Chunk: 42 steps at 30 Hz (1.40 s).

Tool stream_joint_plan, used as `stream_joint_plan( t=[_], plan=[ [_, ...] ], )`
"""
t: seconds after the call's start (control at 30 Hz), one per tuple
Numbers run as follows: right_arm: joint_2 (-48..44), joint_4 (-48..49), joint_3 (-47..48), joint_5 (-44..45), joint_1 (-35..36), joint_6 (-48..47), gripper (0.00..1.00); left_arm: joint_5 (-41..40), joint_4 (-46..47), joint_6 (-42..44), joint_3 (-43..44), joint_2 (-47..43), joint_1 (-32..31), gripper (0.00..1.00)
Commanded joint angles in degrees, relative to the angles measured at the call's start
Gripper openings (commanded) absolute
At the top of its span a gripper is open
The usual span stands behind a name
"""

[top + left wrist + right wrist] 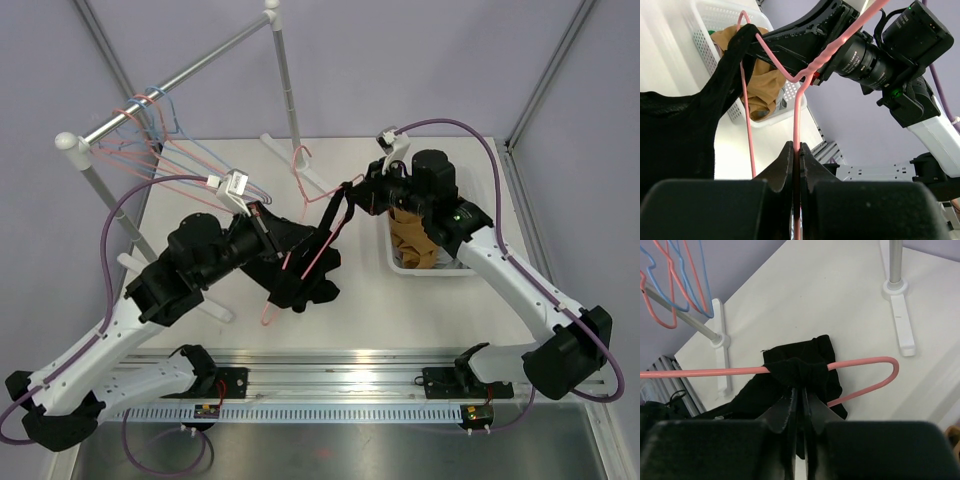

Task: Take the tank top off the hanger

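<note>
A black tank top point(300, 265) hangs on a pink wire hanger point(308, 262) held above the table centre. My left gripper point(262, 222) is shut on the hanger's wire point(797, 130), which runs up between its jaws. My right gripper point(352, 192) is shut on a black shoulder strap point(800, 370) where it wraps over the hanger's arm point(865, 361). In the left wrist view the strap point(735, 47) still loops over the hanger's end. The rest of the top point(760, 395) droops below.
A white basket point(425, 268) of brown cloth point(412, 238) sits right of the right gripper. A clothes rail point(160, 95) with several pink and blue hangers point(135, 135) stands at the back left, its feet point(310, 175) on the table. The held hanger's pink hook is up in the air.
</note>
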Motion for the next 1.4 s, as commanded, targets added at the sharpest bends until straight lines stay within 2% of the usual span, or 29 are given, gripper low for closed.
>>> stream_joint_plan(
  t=[0.0,0.03,0.2,0.23,0.37,0.47,0.6,0.8,0.9,1.1,1.23,1.3,1.33,1.37],
  plan=[
    [-1.08,1.03,1.55,3.61,0.44,-2.87,0.07,-2.33,2.49,-0.07,0.23,-2.01,-0.33,0.0],
    [-1.52,1.12,1.29,5.18,0.44,-3.05,0.0,-2.95,1.43,0.28,0.93,-2.27,-0.33,0.0],
    [-2.05,-0.02,1.9,13.7,0.44,-5.15,0.0,-3.31,-4.01,3.09,2.07,-4.29,-0.33,0.0],
    [-1.7,-0.19,2.25,18.16,0.35,-5.33,0.0,-2.7,-6.2,3.79,2.77,-4.65,-0.33,0.0],
    [1.19,-1.25,6.19,24.62,-0.61,-6.39,0.0,-0.41,-9.91,6.6,3.13,-7.01,-0.33,0.0],
    [5.85,-3.0,10.93,24.8,-2.11,-6.66,0.0,4.06,-10.88,7.4,2.78,-8.51,-0.33,0.0],
    [10.51,-4.59,14.63,21.47,-5.01,-4.72,0.0,6.01,-10.53,7.75,2.34,-11.84,-0.33,0.0],
    [6.49,-3.54,12.36,8.04,-5.01,-2.0,0.0,6.1,-6.93,10.04,4.53,-12.3,-0.33,0.0],
    [2.89,-3.45,10.69,4.86,-5.1,-0.69,0.0,6.18,-2.98,12.32,7.25,-10.37,-0.33,0.0],
    [-6.33,-3.71,7.53,-3.84,-5.01,3.18,0.0,7.41,12.21,19.87,13.14,-3.96,-0.33,0.0],
    [-10.92,-5.12,6.56,-7.19,-5.01,4.07,0.0,9.35,27.91,26.63,14.82,1.05,-0.6,0.0],
    [-12.94,-6.61,6.3,-8.42,-5.1,4.16,0.0,10.92,35.66,31.38,11.68,2.11,-1.12,0.0],
    [-13.56,-6.96,6.12,-9.03,-5.1,4.42,0.0,9.8,45.45,33.4,9.57,2.38,-1.56,0.0],
    [-14.09,-7.14,5.6,-10.26,-5.1,4.68,0.0,7.96,50.15,35.85,7.98,2.9,-2.0,0.0]
  ],
)
